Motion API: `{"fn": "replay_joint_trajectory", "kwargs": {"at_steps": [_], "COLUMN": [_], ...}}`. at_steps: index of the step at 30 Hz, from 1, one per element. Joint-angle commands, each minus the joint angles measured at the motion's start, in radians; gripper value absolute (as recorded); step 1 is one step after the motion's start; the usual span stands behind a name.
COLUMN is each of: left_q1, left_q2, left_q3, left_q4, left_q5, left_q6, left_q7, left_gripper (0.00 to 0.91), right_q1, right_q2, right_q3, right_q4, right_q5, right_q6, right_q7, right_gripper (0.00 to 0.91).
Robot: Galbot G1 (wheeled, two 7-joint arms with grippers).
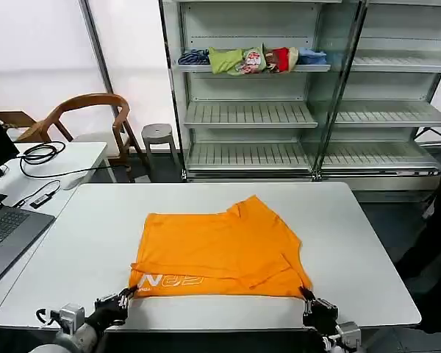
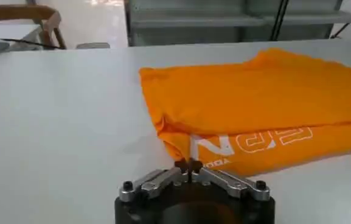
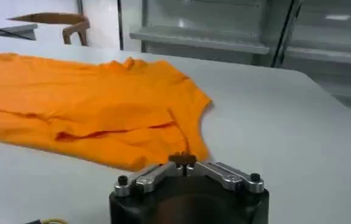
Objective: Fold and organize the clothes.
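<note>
The clothes are one bright orange T-shirt [image 1: 220,246], lying partly folded on the white table [image 1: 367,243], with pale lettering [image 1: 164,281] along its near left edge. My left gripper [image 1: 129,293] is at the table's near edge, shut on the shirt's near left corner beside the lettering [image 2: 254,141]. In the left wrist view the left gripper [image 2: 188,163] pinches the hem of the shirt [image 2: 254,91]. My right gripper [image 1: 307,296] is shut on the near right corner. In the right wrist view the right gripper [image 3: 182,159] meets the pointed corner of the shirt [image 3: 90,109].
Behind the table stands a shelving unit [image 1: 250,114] holding a multicoloured heap of garments [image 1: 250,60]. A wooden chair [image 1: 88,110] and a stool [image 1: 159,134] stand at the back left. A side desk with cables [image 1: 44,154] and a laptop [image 1: 7,228] is at the left.
</note>
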Motion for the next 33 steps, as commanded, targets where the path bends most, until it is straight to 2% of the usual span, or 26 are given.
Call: {"fn": "replay_joint_trajectory", "kwargs": {"at_steps": [1,16,17,18,19,27,33], "left_q1": [0.104,0.091,0.090,0.089,0.089,0.080,0.049], "left_q2": [0.002,0.023,0.026,0.029,0.030,0.040,0.062], "left_q3": [-0.055,-0.046,-0.048,-0.050,-0.052,-0.099,-0.142], "left_q4": [-0.048,-0.052,-0.058,-0.062,-0.063,-0.126,-0.141], "left_q5": [-0.002,0.007,0.017,0.022,0.022,-0.003,-0.046], "left_q6": [-0.007,-0.029,-0.024,-0.020,-0.022,0.005,0.020], "left_q7": [0.003,0.008,0.007,0.008,0.013,0.008,0.002], "left_gripper": [0.020,0.030,0.222,0.907,0.907,0.907,0.907], "right_q1": [-0.040,-0.057,-0.057,-0.056,-0.055,-0.050,0.008], "right_q2": [-0.001,0.005,0.005,0.005,0.004,0.002,-0.013], "right_q3": [0.020,0.021,0.023,0.024,0.025,0.070,0.114], "right_q4": [0.025,0.029,0.030,0.032,0.033,0.076,0.109], "right_q5": [-0.010,-0.009,-0.010,-0.011,-0.009,0.000,0.049], "right_q6": [0.002,0.017,0.015,0.014,0.014,0.015,-0.004], "right_q7": [-0.001,-0.001,0.001,0.001,0.001,-0.012,-0.007], "right_gripper": [0.000,0.000,0.000,0.413,0.907,0.907,0.907]}}
